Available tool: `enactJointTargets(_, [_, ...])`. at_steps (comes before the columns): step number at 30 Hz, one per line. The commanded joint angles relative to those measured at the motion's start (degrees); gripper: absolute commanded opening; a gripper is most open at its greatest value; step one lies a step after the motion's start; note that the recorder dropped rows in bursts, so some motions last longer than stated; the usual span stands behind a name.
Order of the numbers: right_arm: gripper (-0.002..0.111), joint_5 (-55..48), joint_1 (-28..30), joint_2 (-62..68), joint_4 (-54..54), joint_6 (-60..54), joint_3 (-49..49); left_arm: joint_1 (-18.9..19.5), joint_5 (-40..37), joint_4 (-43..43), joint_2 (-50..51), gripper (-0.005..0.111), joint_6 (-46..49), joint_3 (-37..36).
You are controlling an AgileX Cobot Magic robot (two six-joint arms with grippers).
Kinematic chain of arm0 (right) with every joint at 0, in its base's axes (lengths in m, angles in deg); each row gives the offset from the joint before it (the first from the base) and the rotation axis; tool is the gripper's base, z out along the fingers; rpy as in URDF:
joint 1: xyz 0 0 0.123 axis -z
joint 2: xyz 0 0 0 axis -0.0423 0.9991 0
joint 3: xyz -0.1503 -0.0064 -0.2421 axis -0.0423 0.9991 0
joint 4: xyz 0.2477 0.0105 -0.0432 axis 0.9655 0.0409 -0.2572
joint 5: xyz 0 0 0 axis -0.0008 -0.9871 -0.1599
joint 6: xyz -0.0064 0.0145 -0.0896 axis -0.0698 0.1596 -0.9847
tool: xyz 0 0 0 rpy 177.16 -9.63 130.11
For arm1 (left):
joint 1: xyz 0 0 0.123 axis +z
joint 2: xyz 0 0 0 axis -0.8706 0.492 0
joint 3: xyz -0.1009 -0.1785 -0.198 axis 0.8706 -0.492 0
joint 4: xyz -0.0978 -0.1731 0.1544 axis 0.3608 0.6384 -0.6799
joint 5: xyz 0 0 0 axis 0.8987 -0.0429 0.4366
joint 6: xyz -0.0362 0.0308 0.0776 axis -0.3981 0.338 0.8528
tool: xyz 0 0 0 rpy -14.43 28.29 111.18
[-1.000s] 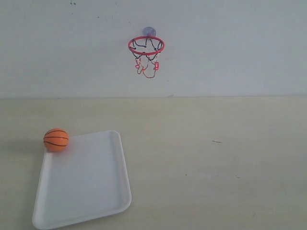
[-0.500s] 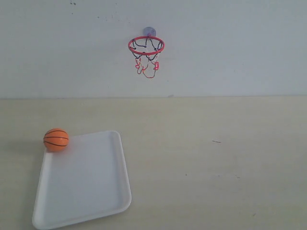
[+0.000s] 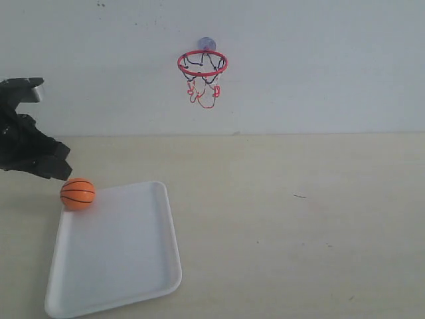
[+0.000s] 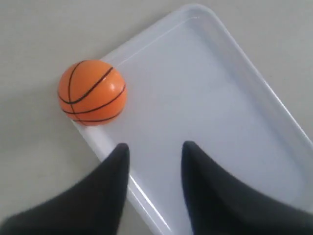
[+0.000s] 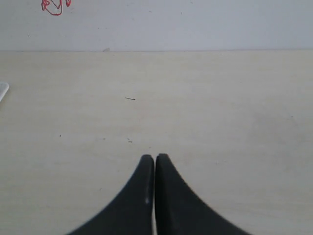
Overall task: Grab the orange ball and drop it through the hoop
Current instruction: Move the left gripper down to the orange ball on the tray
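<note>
1. White tray (image 3: 123, 266): shallow, rectangular with rounded corners, lying on the worktop (image 3: 299, 226) at the near left of the scene.
2. Orange ball (image 3: 78, 194): sits at the tray's far left corner, overlapping the rim there. The left wrist view shows it covering that corner, with part of its outline over the worktop. It is the only thing the tray carries. Black seam lines cross its surface.
3. Hoop (image 3: 202, 64): fixed to the pale wall (image 3: 332, 66) at the far side, high above the worktop and well apart from the ball, up and to the right of it. The red ring stands out from a bluish mount, and a net of black, white and red strings hangs below it.
4. Left gripper (image 4: 155, 147): enters the exterior view from the left edge, with its dark tip just above and to the left of the ball but not touching it. The jaws stand parted and hold nothing. In the left wrist view they sit over the tray's rim beside the ball.
5. Right gripper (image 5: 154, 157): jaws pressed together tip to tip, nothing between them, over bare worktop. It does not appear in the exterior view.
</note>
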Motion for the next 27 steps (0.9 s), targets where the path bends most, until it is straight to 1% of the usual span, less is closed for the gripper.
enactJointTargets(1, [0.000,0.6,-0.1,-0.3,-0.4,-0.4,0.0,-0.1,6.9,0.3,1.5,0.071,1.7,0.6])
enactJointTargets(3, [0.000,0.6,-0.1,-0.3,-0.4,-0.4,0.0,-0.1,8.8,0.3,2.0,0.078,1.7,0.6])
enactJointTargets(18, [0.000,0.6,-0.1,-0.3,-0.4,-0.4,0.0,-0.1,16.3,0.3,9.4,0.078,1.5,0.6])
enactJointTargets(22, [0.000,0.6,-0.1,-0.3,-0.4,-0.4,0.0,-0.1,16.8,0.4,11.4,0.078,1.0,0.6])
enactJointTargets(24, [0.000,0.6,-0.1,-0.3,-0.4,-0.4,0.0,-0.1,16.8,1.7,12.2,0.078,1.0,0.6])
enactJointTargets(27, [0.000,0.6,-0.1,-0.3,-0.4,-0.4,0.0,-0.1,17.0,6.4,13.2,0.078,1.3,0.6])
